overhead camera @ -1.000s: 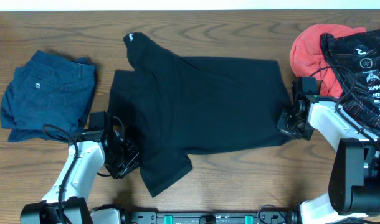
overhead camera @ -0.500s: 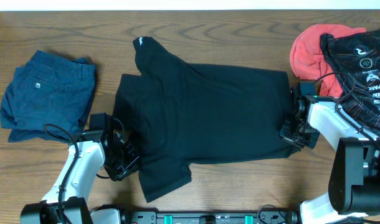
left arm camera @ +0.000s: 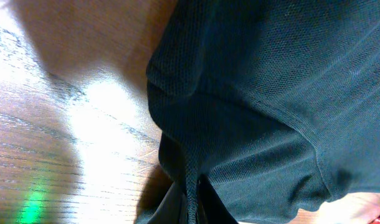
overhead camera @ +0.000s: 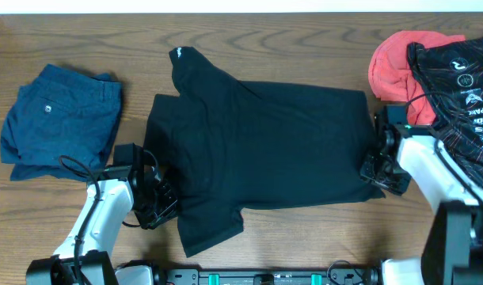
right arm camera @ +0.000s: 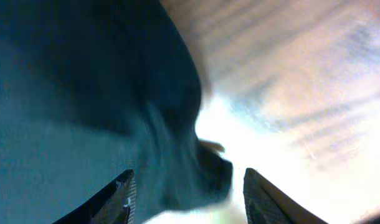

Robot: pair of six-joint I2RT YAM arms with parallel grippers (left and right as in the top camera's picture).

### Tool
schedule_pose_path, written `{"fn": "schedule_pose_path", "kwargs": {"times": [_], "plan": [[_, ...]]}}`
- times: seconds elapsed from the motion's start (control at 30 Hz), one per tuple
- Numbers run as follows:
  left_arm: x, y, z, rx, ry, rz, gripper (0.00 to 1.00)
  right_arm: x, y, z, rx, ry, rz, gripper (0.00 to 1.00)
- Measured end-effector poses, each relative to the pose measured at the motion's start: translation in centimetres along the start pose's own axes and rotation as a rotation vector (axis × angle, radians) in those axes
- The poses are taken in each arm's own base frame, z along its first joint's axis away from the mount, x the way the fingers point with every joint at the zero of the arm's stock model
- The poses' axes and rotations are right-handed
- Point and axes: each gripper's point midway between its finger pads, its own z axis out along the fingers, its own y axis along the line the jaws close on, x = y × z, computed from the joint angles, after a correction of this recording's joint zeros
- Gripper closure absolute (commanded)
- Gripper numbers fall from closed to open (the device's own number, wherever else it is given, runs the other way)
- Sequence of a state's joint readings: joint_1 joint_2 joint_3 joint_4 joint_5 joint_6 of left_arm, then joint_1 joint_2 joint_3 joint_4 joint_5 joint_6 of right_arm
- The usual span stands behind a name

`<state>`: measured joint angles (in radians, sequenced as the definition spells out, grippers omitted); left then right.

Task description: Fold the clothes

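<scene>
Stretch before the fold: tugs black shirt (overhead camera: 257,146) rightward and flatter across centre frame than a second ago. Pinches its lower-left shoulder with left gripper (overhead camera: 158,202) narrowed onto the cloth; sits at the right hem with right gripper (overhead camera: 382,168), fingers (right arm camera: 123,196) wide, fabric loose between them. Leaves, by appearances, a smoother base for a first fold.
</scene>
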<state>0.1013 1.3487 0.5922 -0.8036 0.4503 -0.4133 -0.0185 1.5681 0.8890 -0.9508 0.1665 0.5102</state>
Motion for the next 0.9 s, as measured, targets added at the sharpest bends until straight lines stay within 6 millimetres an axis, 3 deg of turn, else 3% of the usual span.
{"fn": "schedule_pose_path", "kwargs": {"times": [0.2, 0.43, 0.6, 0.7, 0.77, 0.9], "plan": [[0.0, -0.1, 0.0, 0.004, 0.000, 0.001, 0.94, 1.1, -0.5, -1.0, -0.011, 0.015, 0.036, 0.49], [-0.1, -0.2, 0.0, 0.010, -0.004, 0.006, 0.94, 3.1, -0.5, 2.2, -0.020, 0.043, 0.129, 0.49], [-0.2, -0.3, 0.0, 0.013, -0.008, 0.009, 0.94, 3.3, -0.4, 3.1, -0.032, 0.030, 0.192, 0.53], [-0.3, -0.3, 0.0, 0.014, -0.011, 0.010, 0.94, 2.5, 0.1, 3.1, -0.058, -0.002, 0.221, 0.69], [-0.3, -0.3, 0.0, 0.015, -0.012, 0.010, 0.94, 2.1, 0.4, 3.1, -0.074, -0.017, 0.233, 0.95], [-0.3, -0.3, 0.0, 0.014, -0.011, 0.010, 0.94, 1.9, 0.6, 3.2, -0.083, -0.023, 0.254, 0.99]]}}
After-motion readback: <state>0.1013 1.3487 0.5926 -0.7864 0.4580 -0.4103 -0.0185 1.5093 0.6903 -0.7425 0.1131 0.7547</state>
